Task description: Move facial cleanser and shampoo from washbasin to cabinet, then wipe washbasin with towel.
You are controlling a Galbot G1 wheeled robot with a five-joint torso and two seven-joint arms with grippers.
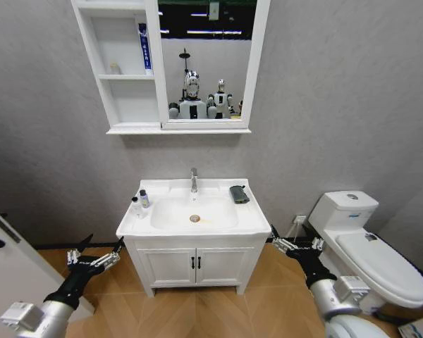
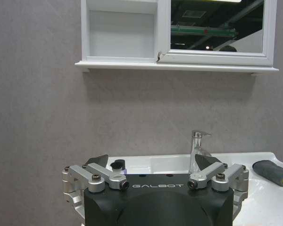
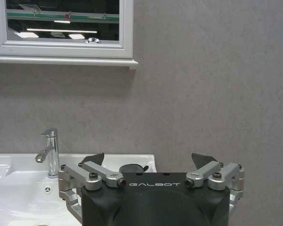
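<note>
I have the cabinet [image 1: 130, 77] high on the far wall, the washbasin [image 1: 248, 224] below with two bottles [image 1: 140, 203] left and towel [image 1: 239, 193] right, so left gripper [image 1: 96, 253] and right gripper [image 1: 293, 243] wait low, jaws apart.

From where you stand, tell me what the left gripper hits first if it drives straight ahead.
Probably the two small bottles on the washbasin's left rim: the open left gripper points at that corner, low beside the vanity. Depth is unclear, so it may meet the rim first.
</note>
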